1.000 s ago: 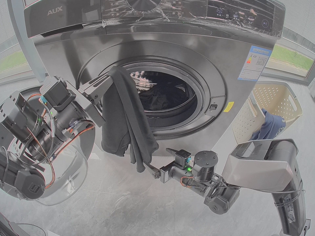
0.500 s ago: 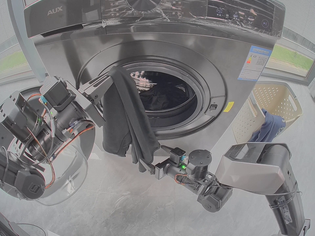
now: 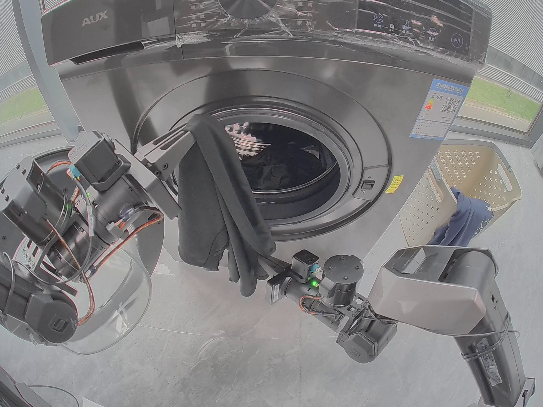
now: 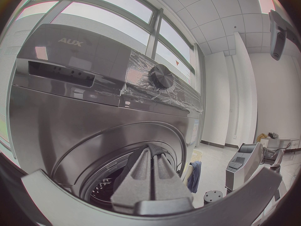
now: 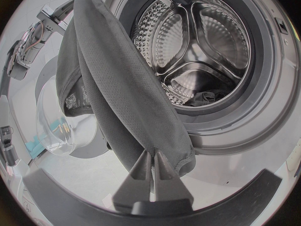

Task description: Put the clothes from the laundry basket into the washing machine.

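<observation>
Leftward came my right hand (image 3: 270,268), up to the hanging dark grey fabric garment (image 3: 220,199).
It pinches the hem below; my left hand (image 3: 185,135) clamps the top.

- Bright, even daylight comes through the windows (image 4: 103,16) behind the washing machine (image 3: 113,97)
- Glare streaks the plastic film (image 3: 317,24); the steel drum (image 5: 200,41) glints
- Soft, faint shadows on the floor (image 3: 226,346)
- Fisheye bending at all edges, with dark corners in the wrist views

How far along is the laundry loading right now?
Done: dark clothes lie in the drum. In hand: a black garment, not yet inside, left tool pinching its top, right tool its lower end. Remaining: a blue garment draped over the laundry basket.
</observation>
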Available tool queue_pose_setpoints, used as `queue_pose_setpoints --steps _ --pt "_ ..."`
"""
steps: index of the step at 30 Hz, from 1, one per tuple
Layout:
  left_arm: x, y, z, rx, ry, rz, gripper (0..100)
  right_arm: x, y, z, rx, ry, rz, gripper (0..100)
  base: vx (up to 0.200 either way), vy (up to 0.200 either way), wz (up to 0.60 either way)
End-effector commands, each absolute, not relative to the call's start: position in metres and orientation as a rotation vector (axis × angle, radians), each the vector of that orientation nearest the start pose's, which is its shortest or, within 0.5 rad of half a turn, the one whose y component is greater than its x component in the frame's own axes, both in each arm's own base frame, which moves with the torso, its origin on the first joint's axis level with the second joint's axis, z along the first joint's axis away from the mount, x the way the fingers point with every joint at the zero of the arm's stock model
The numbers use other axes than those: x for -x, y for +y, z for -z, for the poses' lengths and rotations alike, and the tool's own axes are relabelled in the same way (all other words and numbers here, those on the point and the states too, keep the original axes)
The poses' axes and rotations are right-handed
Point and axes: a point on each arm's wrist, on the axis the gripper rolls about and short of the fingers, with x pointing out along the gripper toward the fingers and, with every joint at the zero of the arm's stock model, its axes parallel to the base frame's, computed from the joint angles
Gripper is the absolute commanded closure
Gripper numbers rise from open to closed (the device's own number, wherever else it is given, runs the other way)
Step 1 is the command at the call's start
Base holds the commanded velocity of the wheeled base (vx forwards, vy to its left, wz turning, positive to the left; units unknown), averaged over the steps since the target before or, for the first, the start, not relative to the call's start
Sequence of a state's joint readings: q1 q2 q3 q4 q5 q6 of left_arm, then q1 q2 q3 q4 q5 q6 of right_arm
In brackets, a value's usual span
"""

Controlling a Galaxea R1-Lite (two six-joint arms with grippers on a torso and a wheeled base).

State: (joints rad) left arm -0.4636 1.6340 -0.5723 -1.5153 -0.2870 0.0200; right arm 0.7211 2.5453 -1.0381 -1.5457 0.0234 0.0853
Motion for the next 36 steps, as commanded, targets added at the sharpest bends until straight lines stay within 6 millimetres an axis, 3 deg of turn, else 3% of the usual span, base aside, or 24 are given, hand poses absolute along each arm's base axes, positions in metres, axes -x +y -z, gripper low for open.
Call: queue_pose_setpoints --steps 1,10,15,26,36 --pt "-0.232 -0.122 -0.228 0.021 -0.469 0.728 100 -0.320 0.282 -0.016 -0.094 -0.002 -0.745 100 0.000 0.000 0.00" --pt "-0.235 -0.119 -0.226 0.018 -0.458 0.715 100 -0.269 0.234 -0.086 -0.096 -0.013 -0.739 100 0.000 0.000 0.00" --pt "-0.236 -0.118 -0.225 0.019 -0.458 0.710 100 -0.252 0.211 -0.117 -0.115 -0.062 -0.723 100 0.000 0.000 0.00" --pt "-0.234 -0.113 -0.223 0.015 -0.447 0.697 100 -0.238 0.145 -0.162 -0.156 -0.168 -0.576 100 0.000 0.000 0.00" --pt "-0.225 -0.109 -0.209 0.006 -0.388 0.696 100 -0.237 0.135 -0.191 -0.187 -0.287 -0.532 100 0.000 0.000 0.00"
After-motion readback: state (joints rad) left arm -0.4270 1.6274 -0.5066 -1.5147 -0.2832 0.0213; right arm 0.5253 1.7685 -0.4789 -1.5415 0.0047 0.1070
